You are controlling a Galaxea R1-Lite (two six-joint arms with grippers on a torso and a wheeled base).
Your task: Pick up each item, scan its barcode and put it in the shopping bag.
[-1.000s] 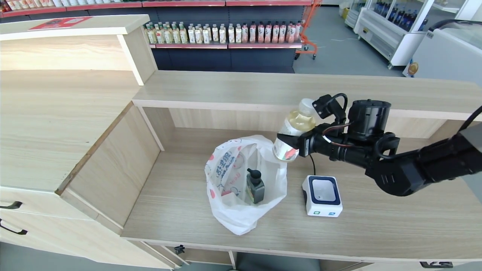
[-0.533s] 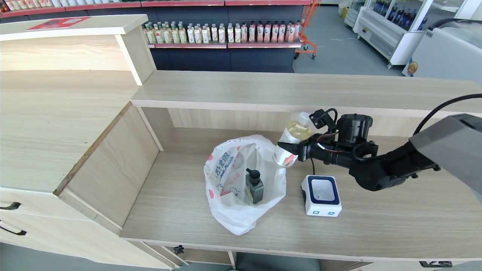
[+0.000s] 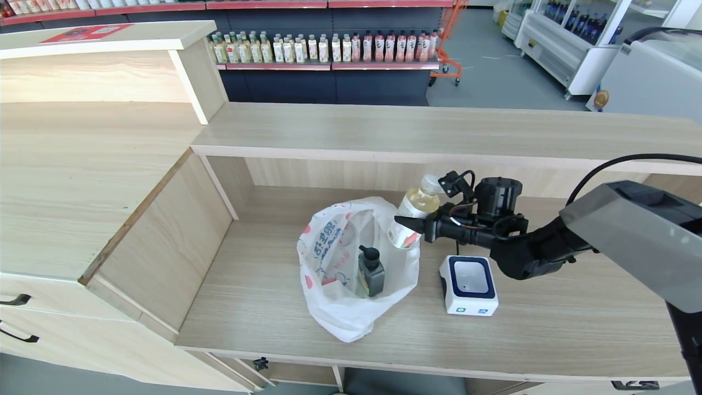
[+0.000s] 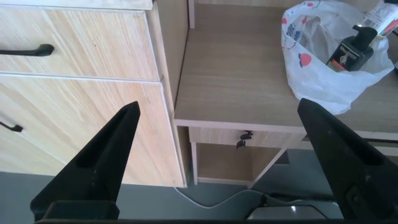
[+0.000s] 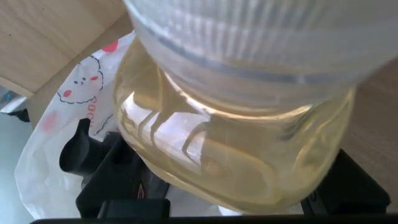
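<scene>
My right gripper (image 3: pixel 412 226) is shut on a clear bottle of pale yellow drink (image 3: pixel 412 215) with a white cap, held tilted at the right rim of the white shopping bag (image 3: pixel 351 266), its lower end dipping into the bag's mouth. The right wrist view looks down along the bottle (image 5: pixel 242 124) toward the bag (image 5: pixel 68 112). A dark pump bottle (image 3: pixel 371 271) stands inside the bag. The white barcode scanner (image 3: pixel 469 284) sits on the counter just right of the bag. My left gripper (image 4: pixel 217 162) hangs open off the counter's left front corner, far from the bag (image 4: pixel 336 56).
The work surface is a recessed wooden counter (image 3: pixel 548 329) with a raised ledge (image 3: pixel 439 129) behind and a side wall on the left. Drawers (image 4: pixel 74 93) sit at the left. Store shelves with drink bottles (image 3: pixel 329 48) stand beyond.
My right arm has carried the bottle down and to the left, from above the scanner's far side to the bag's right rim, where its bottom now enters the opening.
</scene>
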